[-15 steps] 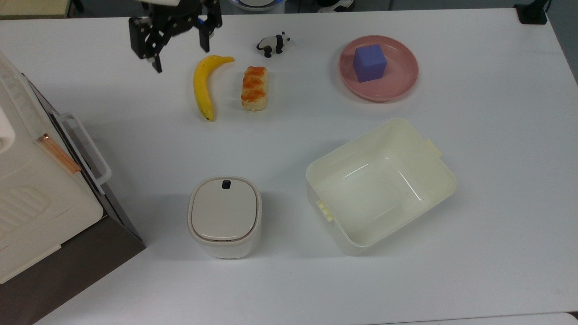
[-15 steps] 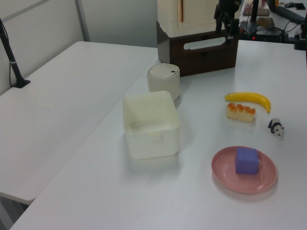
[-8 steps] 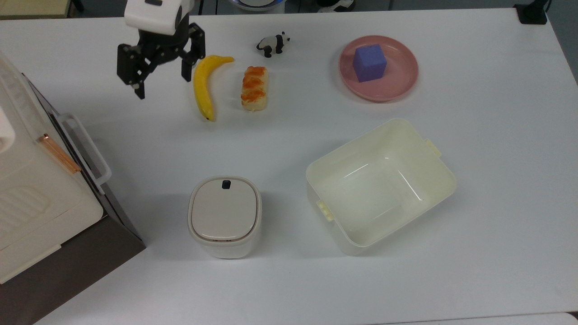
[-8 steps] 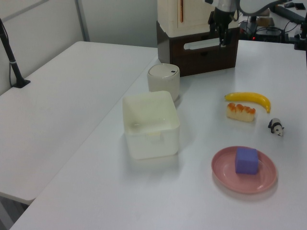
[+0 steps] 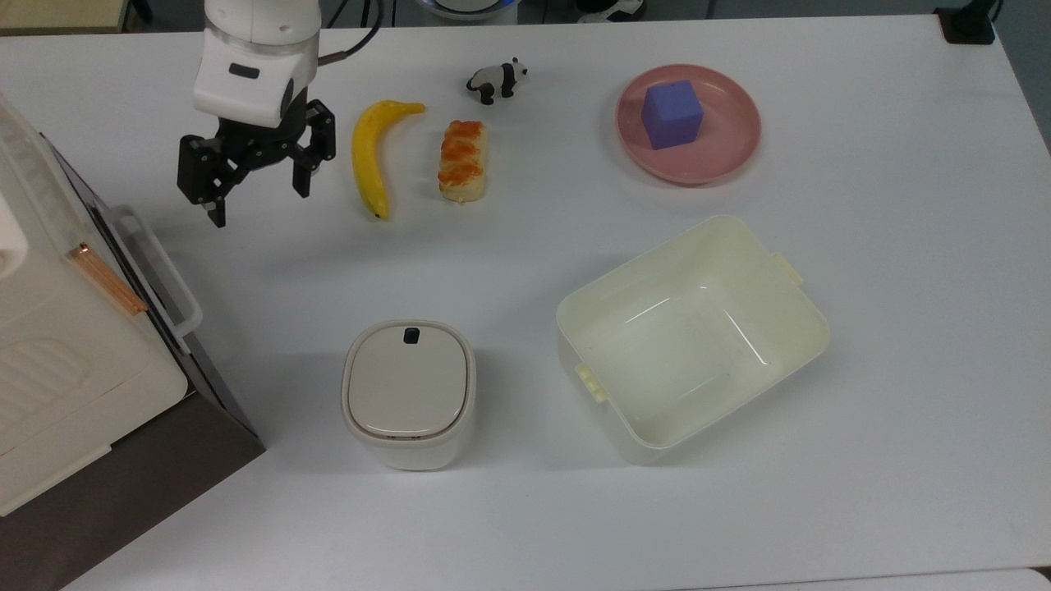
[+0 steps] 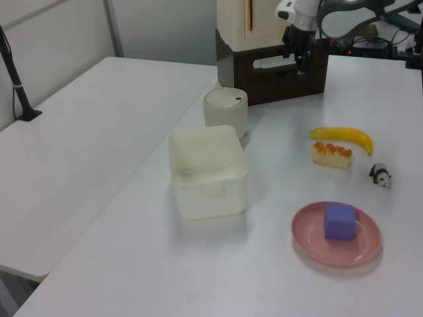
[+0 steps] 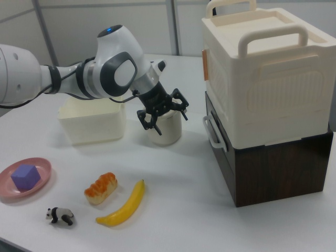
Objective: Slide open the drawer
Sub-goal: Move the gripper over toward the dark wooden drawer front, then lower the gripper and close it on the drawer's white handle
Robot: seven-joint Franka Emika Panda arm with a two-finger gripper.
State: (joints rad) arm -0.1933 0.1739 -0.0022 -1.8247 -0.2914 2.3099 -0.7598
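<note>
I see the drawer (image 5: 135, 271) shut, at the top view's left edge under the cream appliance (image 5: 57, 345). My gripper (image 5: 256, 187) hangs near its white handle (image 5: 156, 271), fingers apart and empty. Nothing of the task is done; reaching, gripping and pulling remain. The right view shows the handle (image 7: 211, 132) sticking out from the dark front, which the top view flattens.

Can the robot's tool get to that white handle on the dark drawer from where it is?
Probably yes. The tool hangs open over bare table, apart from the drawer's white handle; nothing lies between them, and the banana lies on its other side.
</note>
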